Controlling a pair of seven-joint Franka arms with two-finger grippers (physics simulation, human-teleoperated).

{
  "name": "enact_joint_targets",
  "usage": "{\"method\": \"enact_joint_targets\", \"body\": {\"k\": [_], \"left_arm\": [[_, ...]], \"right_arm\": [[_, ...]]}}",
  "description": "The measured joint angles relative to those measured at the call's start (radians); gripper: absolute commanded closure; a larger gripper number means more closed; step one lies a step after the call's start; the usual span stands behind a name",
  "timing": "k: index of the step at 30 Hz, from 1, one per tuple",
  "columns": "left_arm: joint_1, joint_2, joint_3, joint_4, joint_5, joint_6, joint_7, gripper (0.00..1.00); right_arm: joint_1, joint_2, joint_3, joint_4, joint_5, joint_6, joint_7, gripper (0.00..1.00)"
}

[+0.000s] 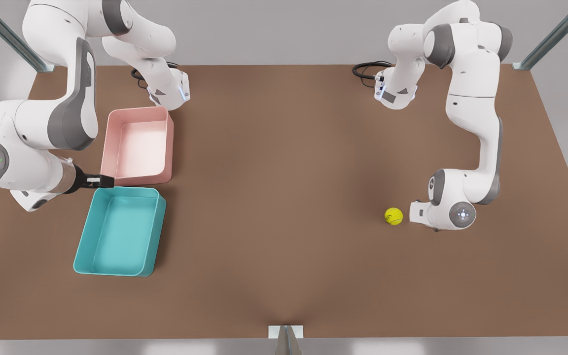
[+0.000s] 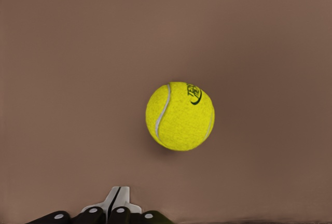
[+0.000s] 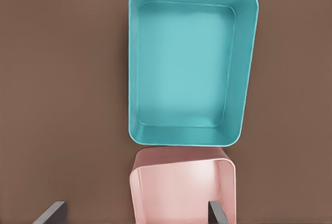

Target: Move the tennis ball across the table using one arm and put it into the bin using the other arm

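A brown worktop (image 1: 284,207) is seen from above, with one white arm at each side. The arm on the front view's left (image 1: 42,123) is the right arm, matched by its wrist view of the two tubs. The arm on the front view's right (image 1: 471,113) is the left arm, matched by its wrist view of the ball.

The bin (image 1: 119,231), a teal tub, is set on the worktop toward the front view's left, and nothing is seen inside it. The pink tub (image 1: 138,145) is placed just beside it, on the far side; whether their short walls touch cannot be told.

The right gripper (image 1: 100,181) is held over the seam between the two tubs, and in the right wrist view its fingertips (image 3: 51,212) are shown spread wide with nothing between them. The left gripper (image 1: 419,212) is held low, just beside the ball; its fingers (image 2: 116,200) are seen pressed together, closed on nothing.

The tennis ball (image 1: 393,216) is found resting on bare worktop toward the front view's right, well apart from the bin, untouched by either gripper. A white seam and a dark logo are visible on it in the left wrist view (image 2: 180,116).
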Motion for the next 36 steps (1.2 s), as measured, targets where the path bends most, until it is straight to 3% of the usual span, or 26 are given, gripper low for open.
{"method": "enact_joint_targets", "body": {"k": [10,23,26,31,36], "left_arm": [[-0.007,0.014,0.001,-0.016,0.011,0.054,0.346,0.79],[-0.054,0.040,-0.015,-0.054,0.012,0.030,0.442,0.79],[-0.146,0.049,-0.033,-0.040,0.009,0.037,0.396,0.79],[-0.211,0.055,-0.187,0.063,-0.156,0.043,0.129,0.79],[-0.189,-0.012,-0.179,0.179,-0.069,-0.066,-0.113,0.79]], "right_arm": [[0.003,0.018,0.004,0.003,0.003,-0.001,0.015,0.00],[-0.004,0.019,0.001,0.003,0.009,-0.006,0.025,0.00],[-0.003,0.019,0.001,0.003,0.010,-0.006,0.027,0.00],[-0.003,0.019,0.001,0.002,0.010,-0.007,0.028,0.00],[-0.004,0.019,0.001,0.002,0.011,-0.007,0.030,0.00]]}}
